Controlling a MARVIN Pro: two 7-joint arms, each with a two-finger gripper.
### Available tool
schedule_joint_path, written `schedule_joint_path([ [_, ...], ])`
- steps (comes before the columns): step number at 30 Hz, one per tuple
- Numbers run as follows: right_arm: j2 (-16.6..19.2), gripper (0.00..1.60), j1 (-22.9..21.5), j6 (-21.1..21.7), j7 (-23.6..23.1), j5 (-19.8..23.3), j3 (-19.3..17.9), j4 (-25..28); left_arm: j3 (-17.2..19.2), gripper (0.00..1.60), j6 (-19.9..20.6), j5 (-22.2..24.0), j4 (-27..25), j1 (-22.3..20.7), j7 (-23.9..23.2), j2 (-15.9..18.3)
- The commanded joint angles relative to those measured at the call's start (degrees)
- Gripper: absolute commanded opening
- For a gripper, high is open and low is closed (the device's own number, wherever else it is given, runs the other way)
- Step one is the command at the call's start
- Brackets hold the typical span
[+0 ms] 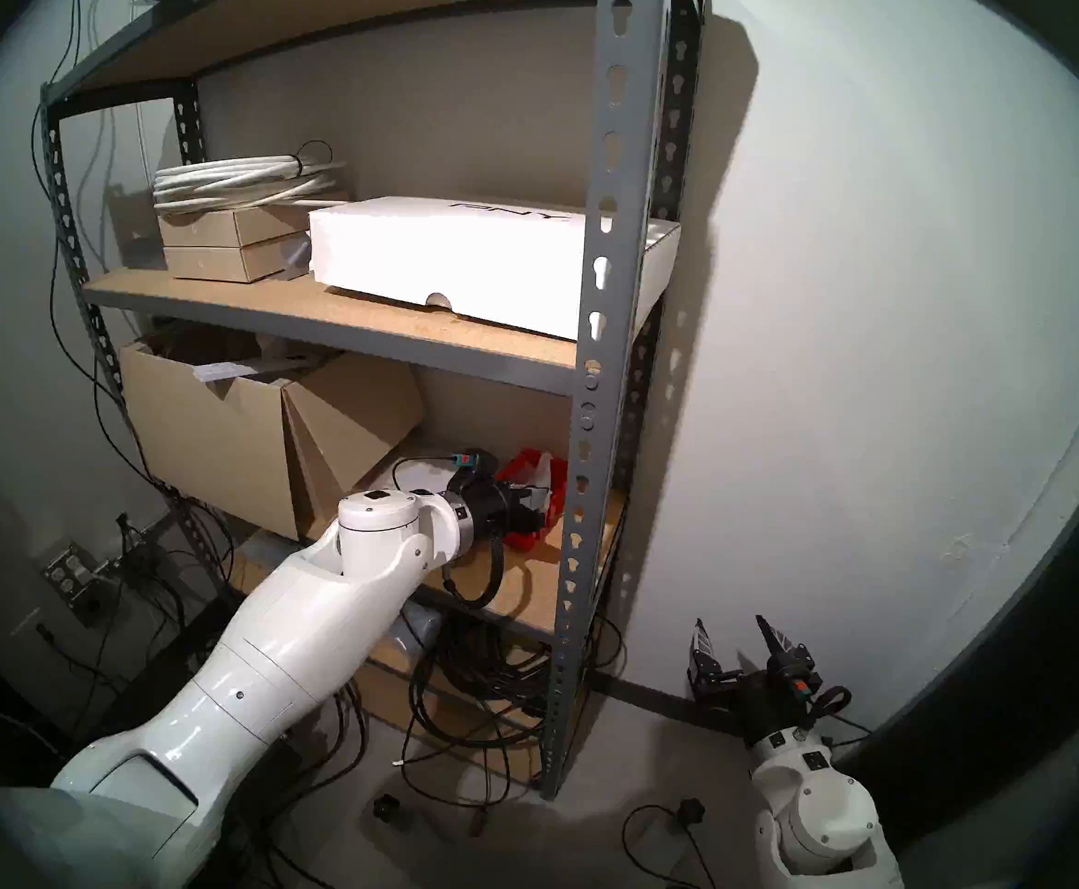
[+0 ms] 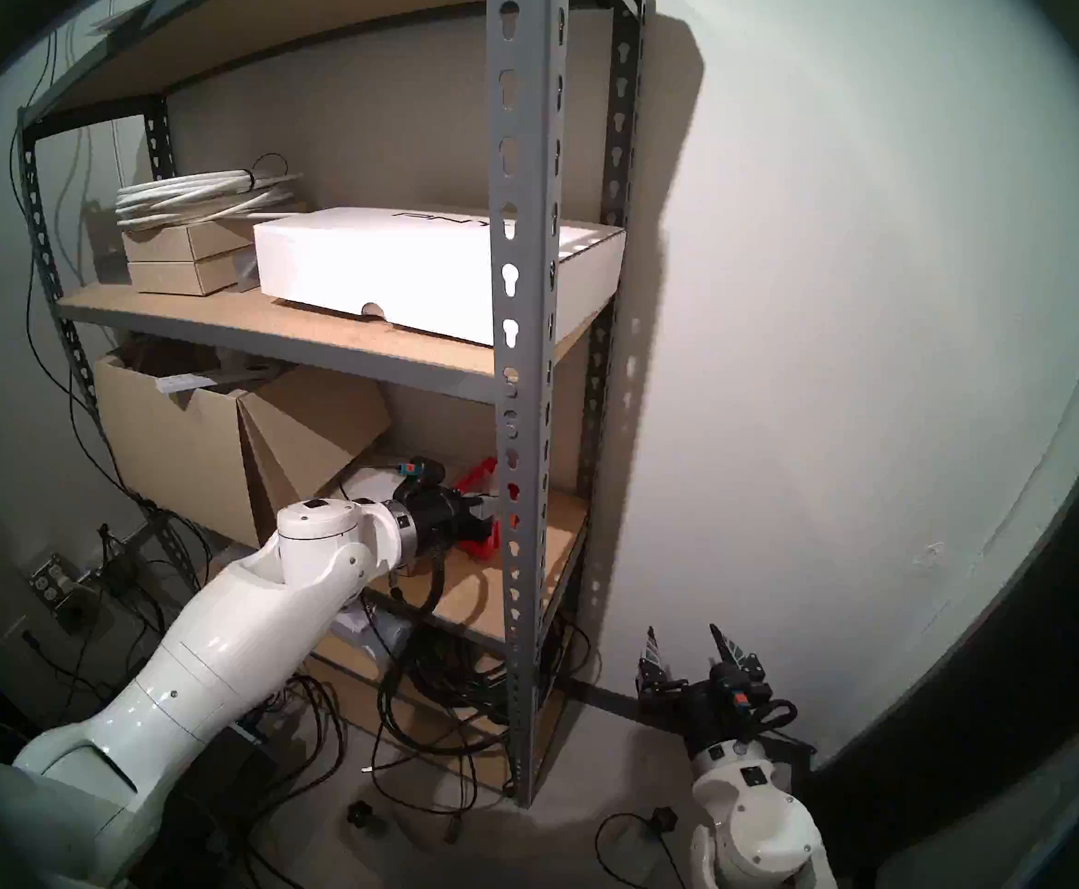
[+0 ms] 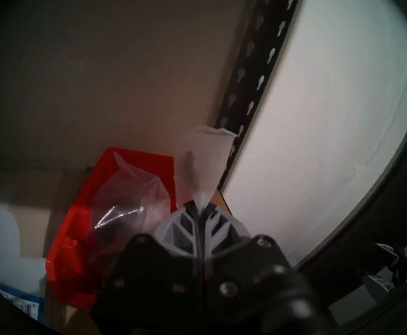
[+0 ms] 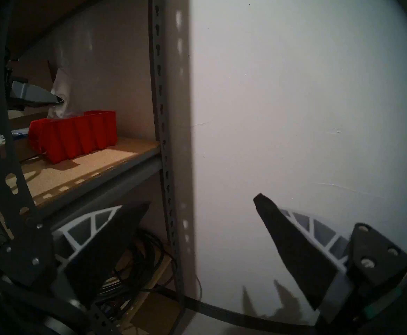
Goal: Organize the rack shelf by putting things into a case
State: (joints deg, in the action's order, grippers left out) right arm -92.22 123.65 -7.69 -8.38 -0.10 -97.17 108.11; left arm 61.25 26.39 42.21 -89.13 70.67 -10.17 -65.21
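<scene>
The red bin (image 1: 527,474) stands on the tan rack shelf (image 1: 524,580) near its right end. My left gripper (image 1: 534,506) reaches in over the bin and is shut on the top of the clear plastic bag (image 3: 130,206). In the left wrist view the fingertips (image 3: 192,208) pinch the bag's neck, whose end flares out beyond them. The bag's body hangs down inside the bin (image 3: 64,242). The right wrist view shows the bin (image 4: 76,136), the bag (image 4: 61,95) above it and the shelf (image 4: 96,167). My right gripper (image 1: 739,644) is open and empty, outside the rack by the wall.
A large brown cardboard box (image 1: 216,432) fills the shelf's left part. The grey front upright (image 1: 594,355) stands just right of the bin. A white box (image 1: 460,259) lies on the shelf above. Black cables (image 1: 485,676) lie below the shelf. A blue-labelled pack (image 3: 21,305) lies left of the bin.
</scene>
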Motion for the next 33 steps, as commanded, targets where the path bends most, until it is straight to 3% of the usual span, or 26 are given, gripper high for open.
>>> schedule_joint_path([
  [1,0.0,1.6,-0.1,-0.1,0.0,0.0,0.0,1.2,1.5,0.0,-0.4,0.8,-0.8,-1.0,-0.4,-0.1],
  [11,0.0,1.6,0.0,-0.1,0.0,0.0,0.0,1.2,1.2,0.0,-0.9,0.3,0.2,0.0,-1.0,0.6],
  [27,0.0,1.6,0.0,-0.1,0.0,0.0,0.0,1.2,-0.7,0.0,-1.7,-2.6,3.1,-1.8,-1.0,-0.4],
  [29,0.0,1.6,0.0,-0.1,0.0,0.0,0.0,1.2,-0.7,0.24,-1.7,-2.7,3.2,-1.9,-1.0,-0.5],
  [32,0.0,1.6,0.0,-0.1,0.0,0.0,0.0,1.2,-0.6,0.34,-2.0,-3.2,3.5,-2.0,-0.7,-0.6],
  [33,0.0,1.6,-0.1,-0.1,0.0,0.0,0.0,1.2,-0.5,0.61,-2.1,-3.3,3.5,-2.2,-0.9,-0.5],
])
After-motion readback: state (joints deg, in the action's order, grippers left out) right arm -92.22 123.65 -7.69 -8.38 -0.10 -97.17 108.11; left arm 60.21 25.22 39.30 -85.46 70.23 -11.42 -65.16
